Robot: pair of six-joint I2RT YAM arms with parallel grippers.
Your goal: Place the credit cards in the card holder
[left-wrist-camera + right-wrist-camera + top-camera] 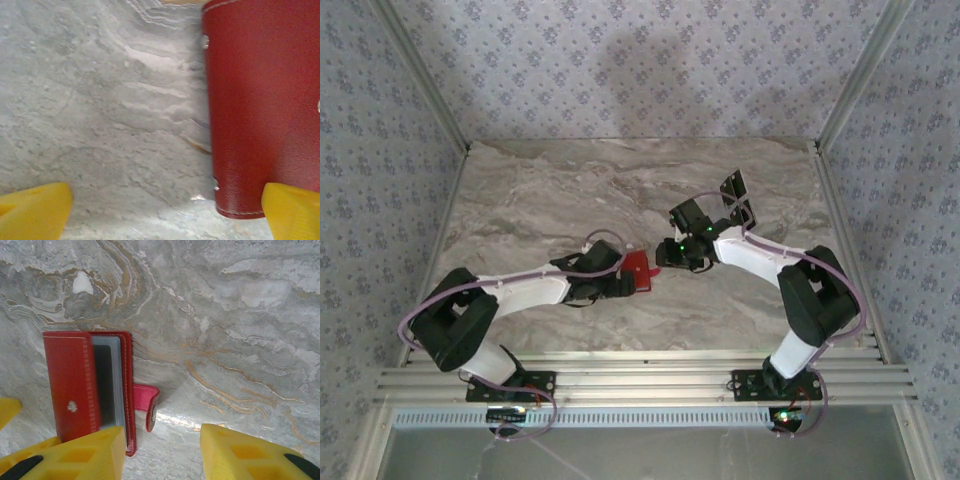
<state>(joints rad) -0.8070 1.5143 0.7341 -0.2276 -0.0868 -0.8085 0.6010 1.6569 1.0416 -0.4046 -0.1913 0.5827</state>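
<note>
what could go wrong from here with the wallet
The left claw stands open beside the wallet, not gripping it, so it may slide when one of the cards is pushed in. Its folded front seems to cover part of the grey pocket, which could block a card.

Both arms bend inward, wrists low and close together; the left gripper (165, 212) gapes wide, the right gripper (162, 450) stands partly parted.

Red card holder (70, 385), partly open, flat

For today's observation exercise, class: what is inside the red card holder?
The card holder shows a grey pocket with something dark inside; its folded cover hides the rest.
</note>
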